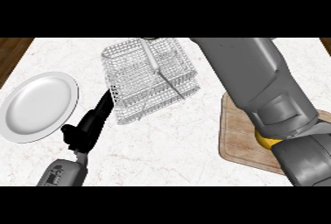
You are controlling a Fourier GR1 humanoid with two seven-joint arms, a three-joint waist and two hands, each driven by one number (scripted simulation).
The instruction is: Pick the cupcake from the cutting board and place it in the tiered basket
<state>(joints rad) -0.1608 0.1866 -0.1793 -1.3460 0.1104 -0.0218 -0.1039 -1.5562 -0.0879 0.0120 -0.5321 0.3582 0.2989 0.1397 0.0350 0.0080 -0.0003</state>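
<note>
The cupcake (266, 141) is out of view, and so is the right hand; the left hand (87, 124) rests open, and the tiered basket (150, 76) waits

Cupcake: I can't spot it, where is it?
Head view: the cupcake is out of view.

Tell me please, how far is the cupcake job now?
Done: nothing visible yet; the basket holds no cupcake. In hand: the right arm lies across the cutting board, with the cupcake out of view; the right hand itself is hidden. The left hand rests open beside the plate. Left: lifting, carrying, placing.
</note>
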